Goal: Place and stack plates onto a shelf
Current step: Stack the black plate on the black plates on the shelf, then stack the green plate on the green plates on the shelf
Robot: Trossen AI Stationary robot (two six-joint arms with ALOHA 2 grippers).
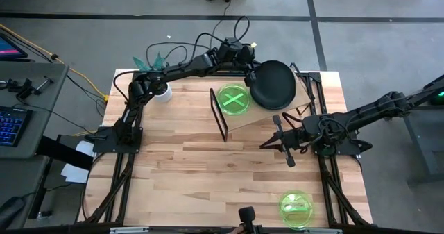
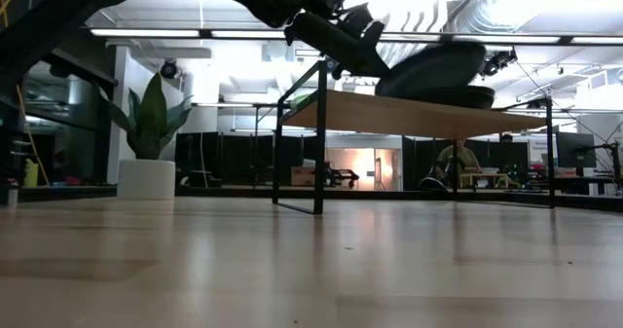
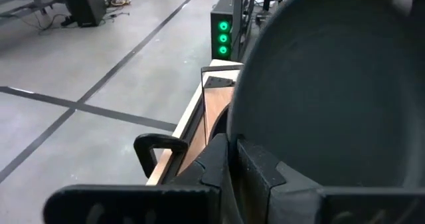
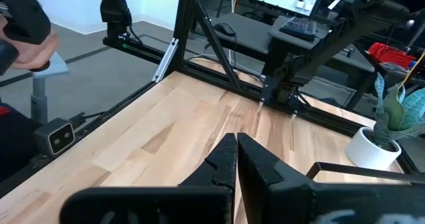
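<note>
From the left, our left tool [image 1: 251, 73] is clamped on the rim of a matte dark grey plate [image 1: 272, 85], holding it tilted over the far right part of the light-wood shelf [image 1: 251, 117], beside a translucent neon-green plate [image 1: 234, 100] already lying there. We judge the placing step is under way; next we must lower it flat and release. Farther right, our right tool [image 1: 272, 145] waits with fingers together above the tabletop [image 1: 194, 171], another green plate [image 1: 296, 207] near the front edge.

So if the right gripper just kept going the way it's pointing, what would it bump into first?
The right gripper is shut and holds nothing. Straight ahead lies only bare tabletop, so the way looks free up to the black frame at the table's far edge, though depth is hard to judge.
</note>
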